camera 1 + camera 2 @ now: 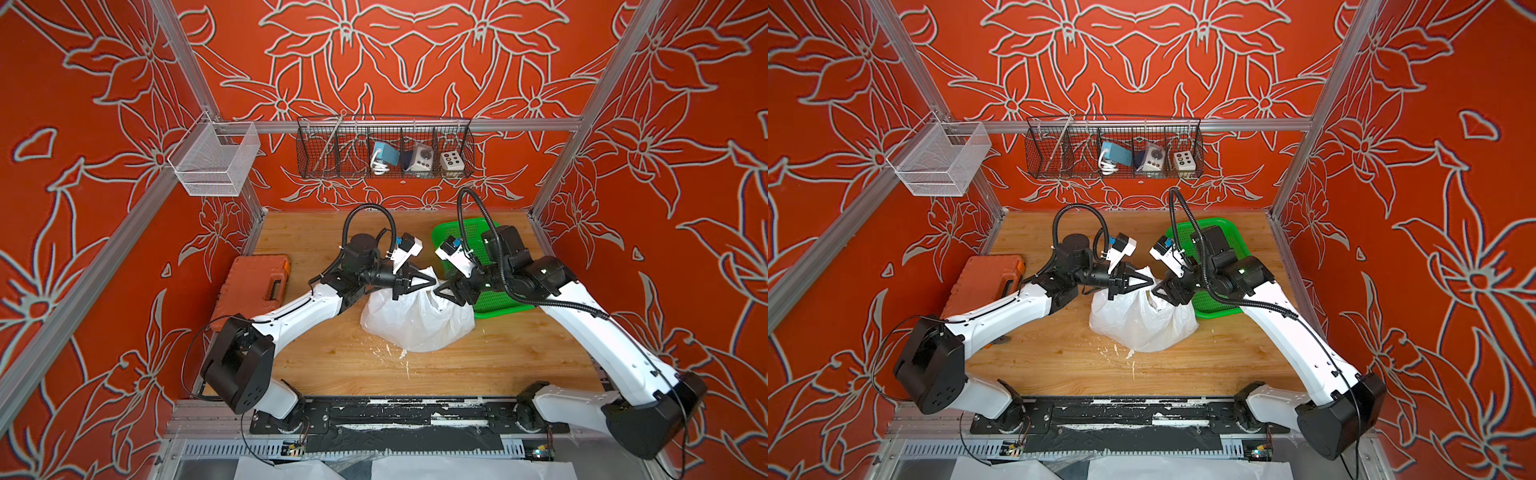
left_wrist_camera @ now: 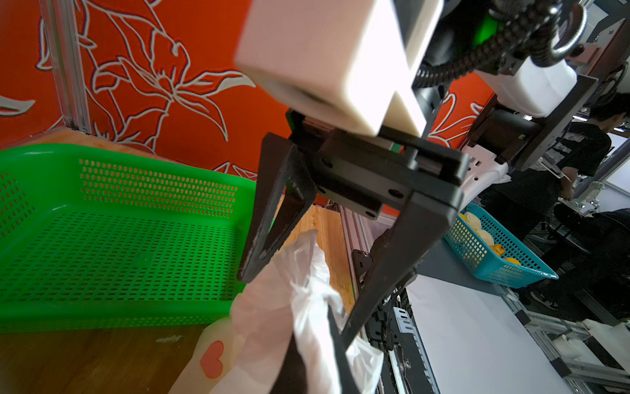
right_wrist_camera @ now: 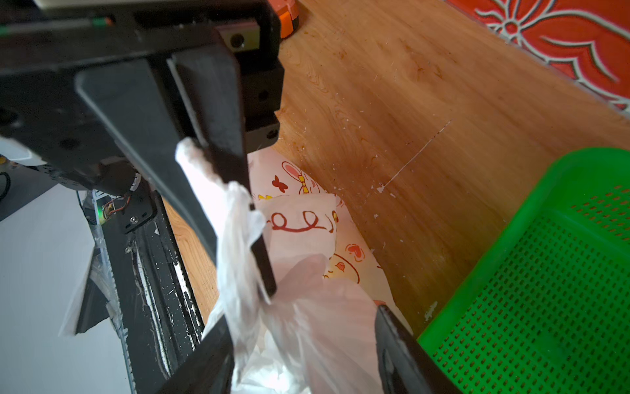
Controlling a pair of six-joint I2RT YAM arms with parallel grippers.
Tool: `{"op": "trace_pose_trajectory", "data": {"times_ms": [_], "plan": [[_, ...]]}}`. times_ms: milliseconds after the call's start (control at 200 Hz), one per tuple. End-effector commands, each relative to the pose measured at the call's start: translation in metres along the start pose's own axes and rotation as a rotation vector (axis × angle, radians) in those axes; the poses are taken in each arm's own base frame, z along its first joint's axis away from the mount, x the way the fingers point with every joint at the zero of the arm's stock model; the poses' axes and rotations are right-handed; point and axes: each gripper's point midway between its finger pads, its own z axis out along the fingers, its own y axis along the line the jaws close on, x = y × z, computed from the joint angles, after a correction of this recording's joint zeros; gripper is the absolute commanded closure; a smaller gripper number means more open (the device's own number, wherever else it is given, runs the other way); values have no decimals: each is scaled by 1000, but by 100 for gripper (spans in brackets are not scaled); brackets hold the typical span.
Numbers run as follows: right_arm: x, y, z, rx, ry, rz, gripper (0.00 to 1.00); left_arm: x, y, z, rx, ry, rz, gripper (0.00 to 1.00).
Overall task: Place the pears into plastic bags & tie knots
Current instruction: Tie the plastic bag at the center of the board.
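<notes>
Sitting in the middle of the table point(image 1: 332, 365), the bag point(image 1: 415, 328) is puffed up and gathered at its top. It has pink hearts and rabbits on its thin white skin. I cannot see the pears. The basket looks empty, so I think they are inside the bag.

Just above the bag, the left gripper point(image 1: 430, 282) has its jaws pressed together on a handle point(image 3: 235, 218), a twisted white strip. I think it holds the strip up and tight so the other arm has something firm to work on. The right gripper point(image 1: 444, 291) meets it almost tip to tip. Its jaws are apart, with loose plastic between them and one finger point(image 2: 269, 204) touching it. That looks like a reach for the other end, to make the tie. I see no knot yet.

The two grippers are very near each other and could bump. The basket point(image 2: 136, 150) is green and sits just beside the bag, under the right arm. It leaves little room on that side. An orange case point(image 1: 253, 286) lies well apart, by the left arm. Far back, a wire shelf point(image 1: 384, 147) and a white mesh box point(image 1: 216, 160) hang up high, out of the way.
</notes>
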Motion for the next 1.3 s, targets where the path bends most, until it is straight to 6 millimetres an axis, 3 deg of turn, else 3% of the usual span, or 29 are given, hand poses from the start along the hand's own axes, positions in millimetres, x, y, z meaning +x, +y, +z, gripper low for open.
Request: {"op": "trace_pose_trajectory", "data": {"times_ms": [0,270,470,691,876,1011,1161,1291], "plan": [[14,6,6,-45,39,3,45,-19,-10,-1,29,-24,72,100],[20,6,10,-50,51,19,100,-21,-11,-2,31,-23,76,100],[11,-8,15,20,1,81,100,-19,-13,-4,26,-27,66,100],[7,-45,36,294,-68,188,100,-13,-13,-12,-36,-85,42,100],[-3,-79,23,519,-271,332,100,-4,-18,-14,-36,-97,15,100],[-22,-69,11,468,-354,340,100,4,-19,-17,-55,-88,9,100],[-29,-70,-9,503,-401,356,100,9,-20,-20,-74,-93,6,100],[-33,-59,-7,439,-408,343,100,9,-18,-20,-76,-99,-5,100]]}}
